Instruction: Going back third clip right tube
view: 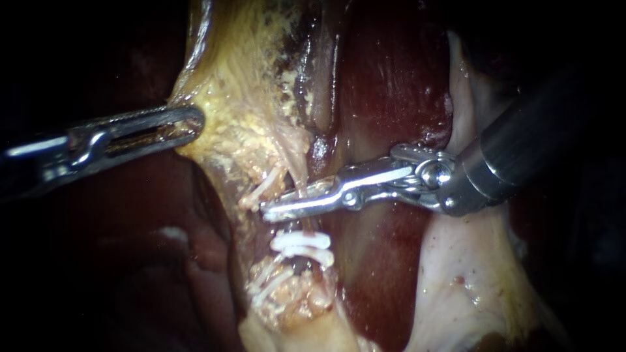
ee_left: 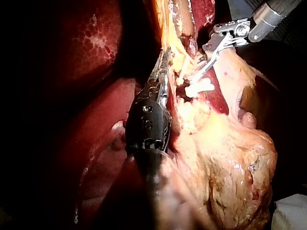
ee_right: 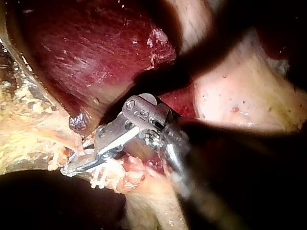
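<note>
A thin pale tube (view: 301, 186) runs down through yellow fatty tissue (view: 241, 111) in the endoscope view. White clips (view: 301, 240) lie across it just below my right instrument (view: 277, 207), and another clip (view: 263, 189) sits just above its tip. The right instrument's jaws stand open by a narrow gap, lying across the tube. My left instrument (view: 194, 124) is shut on the edge of the fatty tissue at the upper left. The left wrist view shows the left instrument (ee_left: 163, 72), the right instrument (ee_left: 204, 67) and a clip (ee_left: 199, 88). The right wrist view shows the right instrument (ee_right: 73, 166) beside clips (ee_right: 98, 179).
Dark red liver (view: 391, 85) lies behind the tube and between the tissue folds. A pale sheet of tissue (view: 469, 274) hangs under the right instrument's shaft. More white clips (view: 267, 285) sit lower on the fatty strand. The left side of the endoscope view is dark.
</note>
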`<state>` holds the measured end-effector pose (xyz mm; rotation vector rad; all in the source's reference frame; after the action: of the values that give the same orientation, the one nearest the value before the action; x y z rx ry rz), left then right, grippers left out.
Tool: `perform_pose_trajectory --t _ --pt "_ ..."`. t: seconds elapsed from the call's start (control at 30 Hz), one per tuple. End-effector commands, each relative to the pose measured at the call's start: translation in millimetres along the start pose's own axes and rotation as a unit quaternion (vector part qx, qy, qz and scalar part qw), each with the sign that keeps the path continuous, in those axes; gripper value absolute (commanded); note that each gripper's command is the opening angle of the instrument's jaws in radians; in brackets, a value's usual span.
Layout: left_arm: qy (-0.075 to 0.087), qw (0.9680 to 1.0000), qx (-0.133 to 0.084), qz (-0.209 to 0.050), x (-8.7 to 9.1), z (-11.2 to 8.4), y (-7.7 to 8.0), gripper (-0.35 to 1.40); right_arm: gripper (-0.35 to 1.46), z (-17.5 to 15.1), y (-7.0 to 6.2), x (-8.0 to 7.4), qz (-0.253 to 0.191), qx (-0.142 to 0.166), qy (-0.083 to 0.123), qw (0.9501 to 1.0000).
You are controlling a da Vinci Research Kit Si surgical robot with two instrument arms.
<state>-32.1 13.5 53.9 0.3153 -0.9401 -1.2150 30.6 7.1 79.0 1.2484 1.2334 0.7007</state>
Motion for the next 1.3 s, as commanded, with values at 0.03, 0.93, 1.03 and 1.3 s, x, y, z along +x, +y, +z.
perform_pose_trajectory --t 0.03,0.93,1.03,1.3 --pt "0.0 1.0 -0.001 0.0 0.0 0.0 0.0 -0.35 -0.35 0.0 0.0 0.0 0.0 0.0 0.0 1.0" --pt "0.0 1.0 0.0 -0.003 0.2 0.0 -0.2 -0.35 0.6 0.5 1.1 -0.6 -0.095 -0.089 -0.005 0.9914" --pt "0.0 1.0 0.001 -0.003 0.2 0.0 -0.4 -0.35 0.6 0.4 1.6 -0.7 -0.103 -0.099 -0.008 0.9896" --pt "0.0 1.0 0.0 -0.004 0.1 -0.3 -1.0 -0.35 0.6 0.4 3.2 -1.8 -0.108 -0.102 -0.008 0.9889"
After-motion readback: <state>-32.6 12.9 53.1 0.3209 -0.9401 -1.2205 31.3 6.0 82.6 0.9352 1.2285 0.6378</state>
